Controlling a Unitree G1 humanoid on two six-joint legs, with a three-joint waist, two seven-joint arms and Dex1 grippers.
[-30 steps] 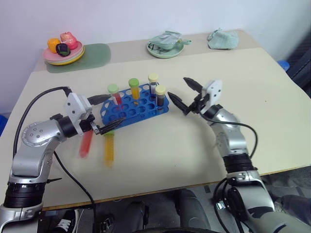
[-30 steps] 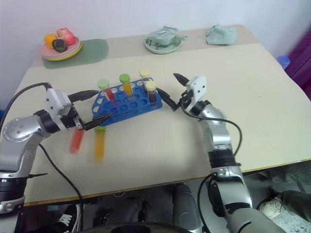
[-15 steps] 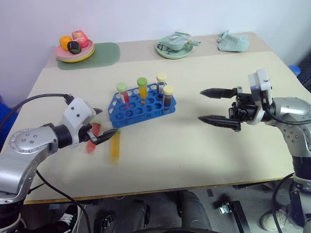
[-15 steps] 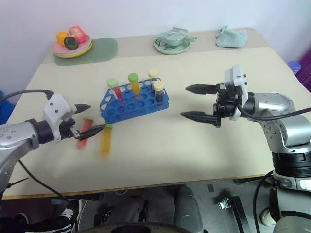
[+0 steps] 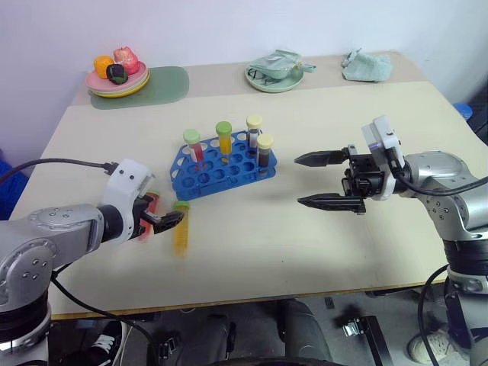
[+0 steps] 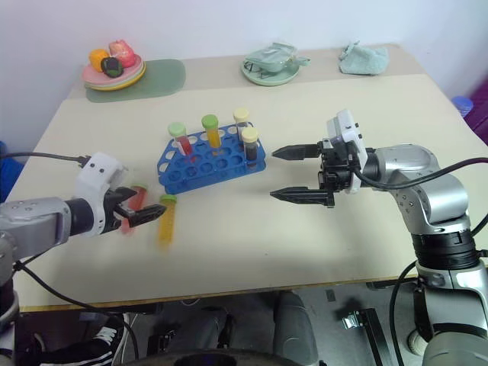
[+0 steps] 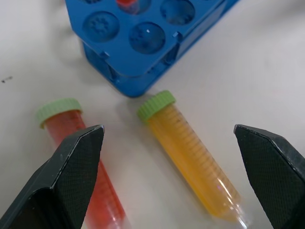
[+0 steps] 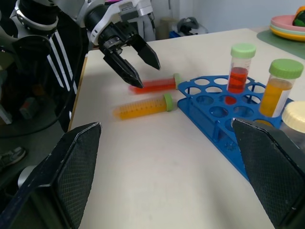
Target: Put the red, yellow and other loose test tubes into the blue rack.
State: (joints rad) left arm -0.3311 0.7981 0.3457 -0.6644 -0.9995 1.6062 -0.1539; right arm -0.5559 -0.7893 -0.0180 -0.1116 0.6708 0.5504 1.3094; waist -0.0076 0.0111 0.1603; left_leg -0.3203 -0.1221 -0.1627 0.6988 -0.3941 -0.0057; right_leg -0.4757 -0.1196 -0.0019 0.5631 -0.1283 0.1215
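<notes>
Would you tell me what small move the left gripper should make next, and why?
Probably lower the open left gripper onto the red tube, which lies flat beside the yellow tube near the blue rack; the gripper holds nothing and hangs just above both.

The beige table (image 5: 320, 252) carries the blue rack (image 5: 221, 164), 2 loose tubes beside it, red (image 7: 83, 152) and yellow (image 5: 181, 229), several plates (image 5: 118, 82) and a cloth (image 5: 367, 65).

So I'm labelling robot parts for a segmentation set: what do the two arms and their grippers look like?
Both arms are silver-grey metal with black joint rings and loose black cables. Each wrist carries a small white block. The left gripper and right gripper each have two black, tapered, pointed fingers with a fine cross-hatched texture.
</notes>
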